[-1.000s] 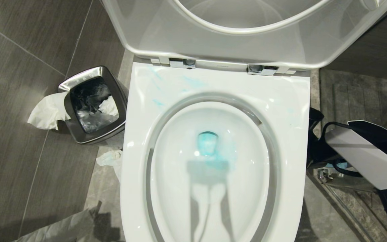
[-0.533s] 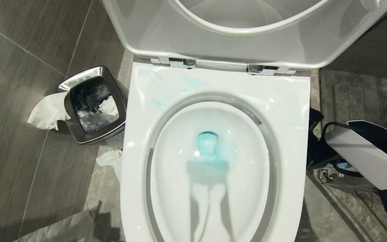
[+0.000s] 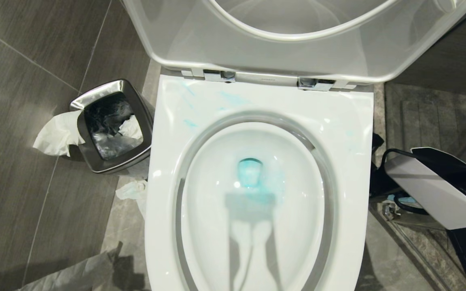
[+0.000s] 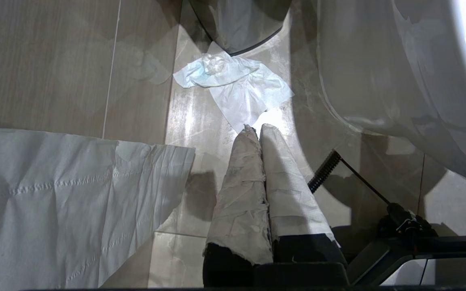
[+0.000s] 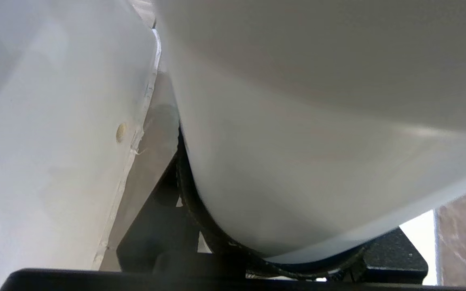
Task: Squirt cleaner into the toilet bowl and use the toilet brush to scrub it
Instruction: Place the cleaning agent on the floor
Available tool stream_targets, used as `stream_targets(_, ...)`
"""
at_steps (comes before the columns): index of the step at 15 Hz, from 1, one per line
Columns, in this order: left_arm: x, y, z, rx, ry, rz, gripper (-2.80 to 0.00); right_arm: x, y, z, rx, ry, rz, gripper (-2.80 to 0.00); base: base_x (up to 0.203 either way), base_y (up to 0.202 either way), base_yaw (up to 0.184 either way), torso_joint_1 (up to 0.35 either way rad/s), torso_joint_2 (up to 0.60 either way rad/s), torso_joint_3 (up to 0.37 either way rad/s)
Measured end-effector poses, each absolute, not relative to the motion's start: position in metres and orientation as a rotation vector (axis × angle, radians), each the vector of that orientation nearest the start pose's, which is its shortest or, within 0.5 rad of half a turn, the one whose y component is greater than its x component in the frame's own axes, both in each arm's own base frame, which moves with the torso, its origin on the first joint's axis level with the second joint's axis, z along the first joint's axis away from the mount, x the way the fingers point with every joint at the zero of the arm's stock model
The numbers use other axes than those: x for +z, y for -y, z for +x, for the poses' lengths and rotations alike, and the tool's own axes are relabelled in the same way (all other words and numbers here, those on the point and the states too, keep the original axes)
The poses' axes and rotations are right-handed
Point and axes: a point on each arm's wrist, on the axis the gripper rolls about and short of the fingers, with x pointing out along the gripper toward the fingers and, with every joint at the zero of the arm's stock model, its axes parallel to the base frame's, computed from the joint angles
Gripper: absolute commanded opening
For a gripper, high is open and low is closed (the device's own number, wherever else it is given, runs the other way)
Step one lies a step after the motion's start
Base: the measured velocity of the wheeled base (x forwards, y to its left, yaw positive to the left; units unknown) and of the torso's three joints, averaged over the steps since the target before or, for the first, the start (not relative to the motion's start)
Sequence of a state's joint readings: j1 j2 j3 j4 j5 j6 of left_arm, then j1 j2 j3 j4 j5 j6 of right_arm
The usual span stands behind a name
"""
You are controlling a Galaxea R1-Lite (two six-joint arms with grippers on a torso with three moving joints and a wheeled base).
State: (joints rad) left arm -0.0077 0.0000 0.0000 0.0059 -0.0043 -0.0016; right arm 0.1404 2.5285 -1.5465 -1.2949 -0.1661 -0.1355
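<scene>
low beside the toilet bowl point(image 3: 257, 101), right gripper point(image 5: 273, 258) clamps a white object point(image 5: 297, 141); left gripper point(image 4: 259, 133) closed

Right claw point(image 5: 281, 258) hidden by a blurred white object (unidentifiable).

Waste bin point(image 3: 111, 125): steel, dark liner, on grey floor tiles point(image 3: 22, 169).
Tissue point(image 3: 57, 135): draped over bin rim.
Second tissue point(image 3: 132, 190): crumpled on floor nearby.
</scene>
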Motion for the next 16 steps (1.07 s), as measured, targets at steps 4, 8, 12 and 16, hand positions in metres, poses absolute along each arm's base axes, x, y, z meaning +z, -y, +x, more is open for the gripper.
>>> stream_targets(4, 0.075, 0.0, -0.023, -0.012, -0.006, -0.001, -2.8, 0.097, -0.069, 0.502, -0.028, 0.315, -0.088, -2.8, 0.0, 0.0, 0.0, 0.0, 0.0, 0.0)
stream_targets(8, 0.075, 0.0, -0.023, -0.011, -0.006, -0.001, -2.8, 0.093, -0.068, 0.502, -0.028, 0.308, -0.089, 0.0, 0.0, 0.0, 0.0, 0.0, 0.0, 0.0)
stream_targets(12, 0.075, 0.0, -0.023, -0.011, -0.006, -0.002, -2.8, 0.093, -0.068, 0.499, -0.028, 0.294, -0.09, 0.0, 0.0, 0.0, 0.0, 0.0, 0.0, 0.0)
stream_targets(16, 0.075, 0.0, -0.023, -0.011, -0.006, -0.001, -2.8, 0.094, -0.067, 0.492, -0.026, 0.27, -0.091, 0.0, 0.0, 0.0, 0.0, 0.0, 0.0, 0.0)
